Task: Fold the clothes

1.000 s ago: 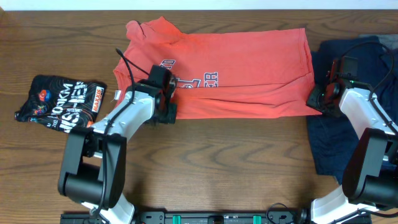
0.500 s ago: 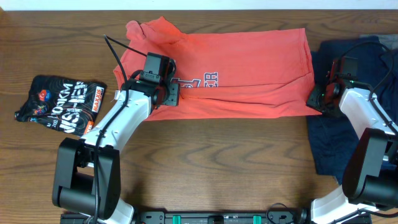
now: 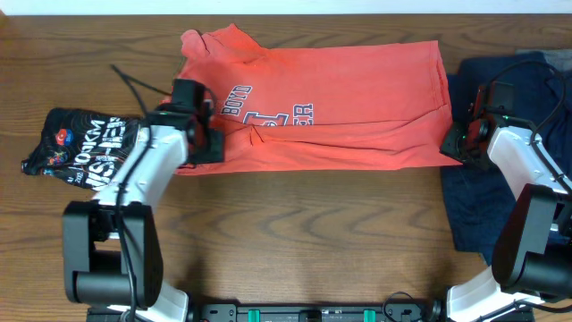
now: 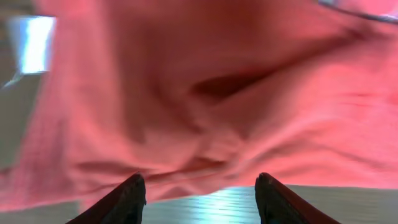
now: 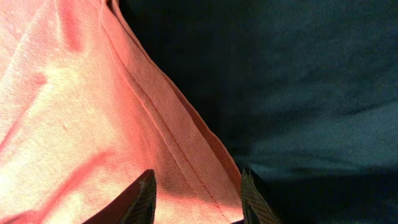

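The coral-red T-shirt [image 3: 357,98] lies folded lengthwise across the far middle of the table, its navy lettering facing up near its left end. My left gripper [image 3: 211,141] is at the shirt's lower left edge. In the left wrist view it [image 4: 199,180] is open, with bare table between the fingers and rumpled red cloth [image 4: 217,93] just ahead. My right gripper [image 3: 454,141] sits at the shirt's lower right corner. In the right wrist view its jaws [image 5: 198,174] stand apart astride the stitched hem [image 5: 180,155], which lies flat between them.
Dark navy garments [image 3: 536,80] lie under and behind my right gripper at the right side of the table, and fill the right half of the right wrist view [image 5: 298,81]. A small black shirt with white and orange print [image 3: 85,148] lies at the left, close to my left arm.
My left gripper has let go of the red cloth below the lettering, opened, and moved left to the shirt's left edge. The right arm has not moved.
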`<action>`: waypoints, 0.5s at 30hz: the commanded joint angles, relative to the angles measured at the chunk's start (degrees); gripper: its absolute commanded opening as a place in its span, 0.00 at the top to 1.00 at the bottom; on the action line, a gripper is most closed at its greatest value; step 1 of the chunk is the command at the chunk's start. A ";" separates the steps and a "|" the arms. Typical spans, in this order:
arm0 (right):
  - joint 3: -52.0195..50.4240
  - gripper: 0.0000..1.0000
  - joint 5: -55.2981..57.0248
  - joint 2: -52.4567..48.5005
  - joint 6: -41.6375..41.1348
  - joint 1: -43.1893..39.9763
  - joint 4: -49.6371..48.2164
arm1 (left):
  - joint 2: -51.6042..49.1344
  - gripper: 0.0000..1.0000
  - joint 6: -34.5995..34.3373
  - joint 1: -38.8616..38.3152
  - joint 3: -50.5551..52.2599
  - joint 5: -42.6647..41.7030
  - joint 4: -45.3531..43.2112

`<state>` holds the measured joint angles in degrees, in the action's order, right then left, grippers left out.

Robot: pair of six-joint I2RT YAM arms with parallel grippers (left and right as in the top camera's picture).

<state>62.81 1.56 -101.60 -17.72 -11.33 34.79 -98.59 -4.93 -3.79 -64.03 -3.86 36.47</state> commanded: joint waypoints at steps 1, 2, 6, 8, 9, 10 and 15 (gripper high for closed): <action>-0.37 0.57 0.83 -0.42 0.63 0.37 0.26 | 0.55 0.41 -1.40 3.45 -0.44 0.92 0.46; -0.37 0.57 0.83 -0.42 0.63 0.37 0.37 | 0.55 0.40 -1.40 4.46 -0.44 0.94 0.39; -0.37 0.58 0.81 -0.44 0.61 0.37 0.61 | 0.52 0.33 -1.38 7.02 -0.24 0.94 0.02; -0.37 0.57 0.81 -0.42 0.63 0.37 0.68 | 0.44 0.32 -1.40 7.78 0.20 0.92 -0.35; -0.37 0.57 0.81 -0.42 0.63 0.37 0.79 | 0.26 0.32 -1.38 8.02 0.52 0.94 -0.66; -0.37 0.58 0.81 -0.42 0.63 0.37 0.83 | 0.07 0.32 -1.38 8.17 0.83 0.96 -0.81; -0.37 0.57 0.81 -0.44 0.63 0.37 1.31 | -1.29 0.32 -2.69 8.70 1.84 5.51 -1.46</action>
<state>62.81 1.56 -101.60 -17.72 -11.33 35.83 -98.59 -6.24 4.47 -63.26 -2.00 35.31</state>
